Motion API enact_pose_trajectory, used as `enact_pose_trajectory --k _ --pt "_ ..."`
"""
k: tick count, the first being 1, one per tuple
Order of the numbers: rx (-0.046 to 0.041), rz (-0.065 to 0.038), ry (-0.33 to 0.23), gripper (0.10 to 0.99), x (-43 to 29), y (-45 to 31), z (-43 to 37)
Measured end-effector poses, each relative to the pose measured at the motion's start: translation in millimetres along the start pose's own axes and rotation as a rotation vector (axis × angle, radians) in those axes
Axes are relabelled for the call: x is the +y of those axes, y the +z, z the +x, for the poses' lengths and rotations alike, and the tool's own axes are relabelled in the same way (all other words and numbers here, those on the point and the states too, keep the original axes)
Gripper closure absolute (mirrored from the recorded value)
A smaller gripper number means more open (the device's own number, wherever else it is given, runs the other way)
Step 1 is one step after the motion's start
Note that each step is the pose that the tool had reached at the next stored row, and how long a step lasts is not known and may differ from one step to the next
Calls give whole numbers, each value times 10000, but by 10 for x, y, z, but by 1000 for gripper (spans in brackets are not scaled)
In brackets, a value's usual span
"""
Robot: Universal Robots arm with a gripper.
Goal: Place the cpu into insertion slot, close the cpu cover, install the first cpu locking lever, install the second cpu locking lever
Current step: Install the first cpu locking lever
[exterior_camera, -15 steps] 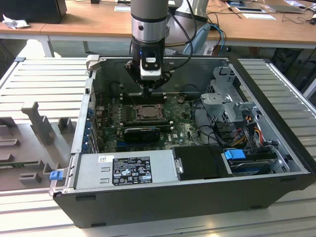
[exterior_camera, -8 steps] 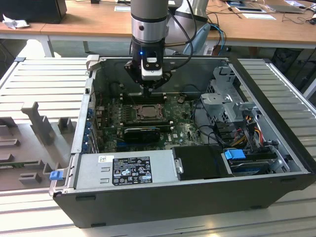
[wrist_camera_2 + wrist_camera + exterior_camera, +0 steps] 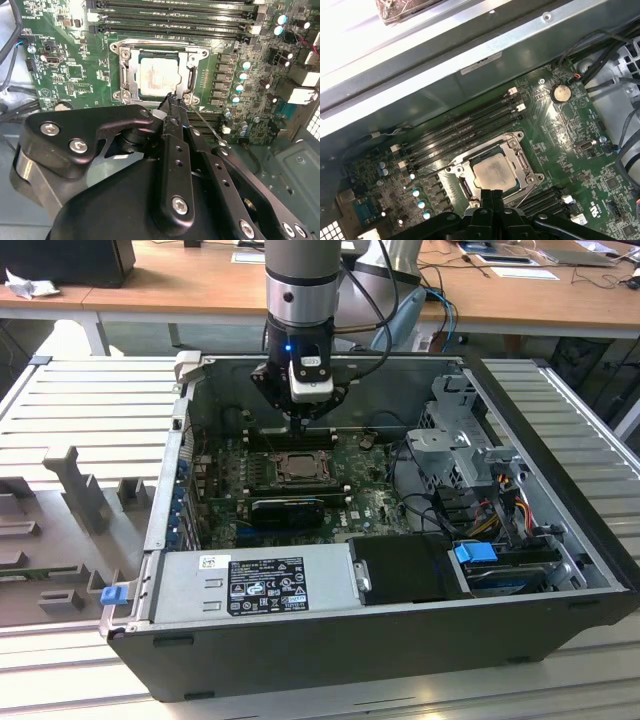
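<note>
Tool (image 3: 172, 99), fingers together, at corner of cpu cover (image 3: 193, 75), flat over face-up cpu (image 3: 157, 75)

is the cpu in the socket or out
In. The cpu lies flat in the insertion slot, the cpu cover down around its silvery face, in both wrist views.

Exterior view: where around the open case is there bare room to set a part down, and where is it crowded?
Free: the ribbed table at the exterior view's right of the case. Crowded: the board around the hand and the cables.
</note>
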State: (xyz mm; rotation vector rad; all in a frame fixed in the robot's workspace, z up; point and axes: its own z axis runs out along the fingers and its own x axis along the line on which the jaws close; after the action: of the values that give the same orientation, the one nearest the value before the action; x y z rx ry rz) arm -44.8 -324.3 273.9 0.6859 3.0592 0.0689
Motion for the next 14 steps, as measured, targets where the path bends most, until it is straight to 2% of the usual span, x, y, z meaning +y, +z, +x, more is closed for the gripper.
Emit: enact_pose_trajectory --k 4,9,14 --pt "29 2 -666 980 0 0 0" --pt "67 4 -1872 980 -1 22 0" --pt "95 4 -2567 980 -1 24 0"
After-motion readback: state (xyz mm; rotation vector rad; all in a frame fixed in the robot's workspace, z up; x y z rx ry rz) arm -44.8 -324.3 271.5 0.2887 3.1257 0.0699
